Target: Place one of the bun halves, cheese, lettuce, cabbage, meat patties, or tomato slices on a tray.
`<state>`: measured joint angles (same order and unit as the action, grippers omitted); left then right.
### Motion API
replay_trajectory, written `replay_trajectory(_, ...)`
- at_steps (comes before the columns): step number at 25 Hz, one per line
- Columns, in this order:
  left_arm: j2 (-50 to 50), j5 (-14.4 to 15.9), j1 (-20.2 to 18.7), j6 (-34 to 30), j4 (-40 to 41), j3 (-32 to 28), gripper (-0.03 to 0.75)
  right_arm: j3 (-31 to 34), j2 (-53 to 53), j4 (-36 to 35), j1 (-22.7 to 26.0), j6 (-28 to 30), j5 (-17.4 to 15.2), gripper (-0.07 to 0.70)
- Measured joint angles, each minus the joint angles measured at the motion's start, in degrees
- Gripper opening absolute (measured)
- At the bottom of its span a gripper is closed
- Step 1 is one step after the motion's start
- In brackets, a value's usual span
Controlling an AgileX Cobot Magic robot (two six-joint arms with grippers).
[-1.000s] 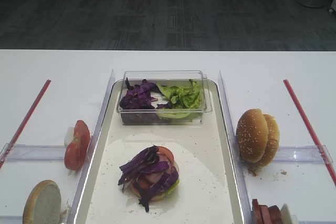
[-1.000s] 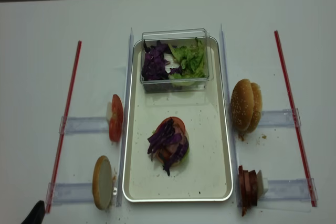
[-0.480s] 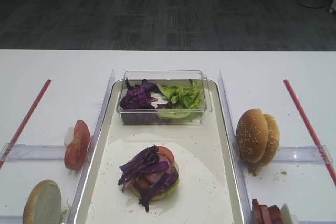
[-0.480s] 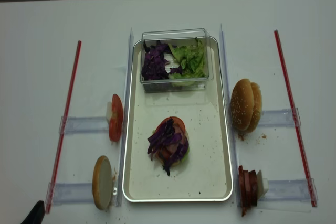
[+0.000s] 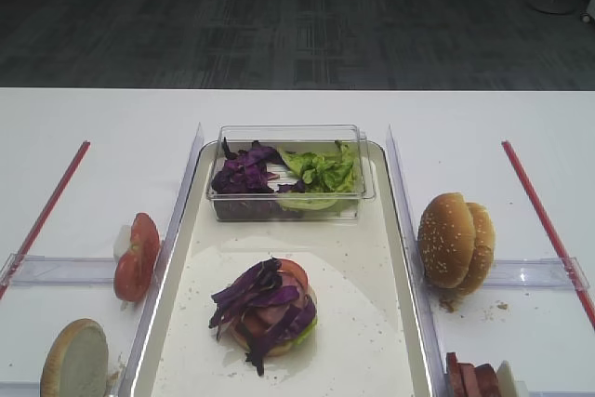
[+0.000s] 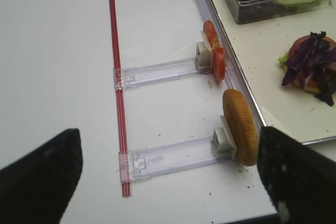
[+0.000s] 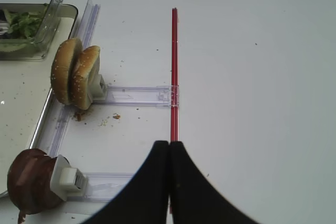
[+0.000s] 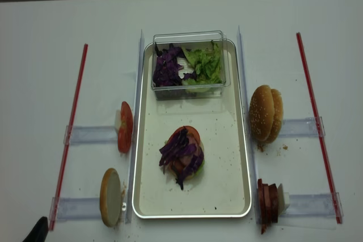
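The tray [image 8: 193,216] holds a stack topped with purple cabbage [image 8: 181,154] over a tomato slice, and a clear box [image 5: 288,174] of cabbage and lettuce [image 5: 323,172]. Left of the tray stand tomato slices [image 6: 215,56] and one bun half [image 6: 240,127]. To its right stand two bun halves [image 7: 76,77] and the meat patties [image 7: 29,187]. My left gripper [image 6: 167,145] hangs open above the table at the near left, its right finger [image 6: 299,182] beside that bun half. Over the right red strip, my right gripper [image 7: 169,145] is shut on nothing. Cheese is out of view.
Red strips [image 8: 71,134] [image 8: 316,123] run along both sides of the work area. Clear plastic holder rails [image 6: 173,158] [image 7: 139,95] carry the standing food. Clear upright dividers [image 5: 181,202] flank the tray. Crumbs [image 7: 113,116] lie near the right buns.
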<state>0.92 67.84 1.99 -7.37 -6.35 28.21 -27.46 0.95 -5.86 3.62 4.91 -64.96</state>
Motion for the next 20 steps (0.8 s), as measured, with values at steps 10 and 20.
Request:
replay_trajectory(10, 0.0, 0.0, 0.0, 0.0, 0.0, 0.0, 0.618, 0.0, 0.0, 0.0, 0.0, 0.0, 0.0, 0.036)
replay_trajectory(20, 0.0, 0.0, 0.0, 0.0, 0.0, 0.0, 0.618, 0.0, 0.0, 0.0, 0.0, 0.0, 0.0, 0.036)
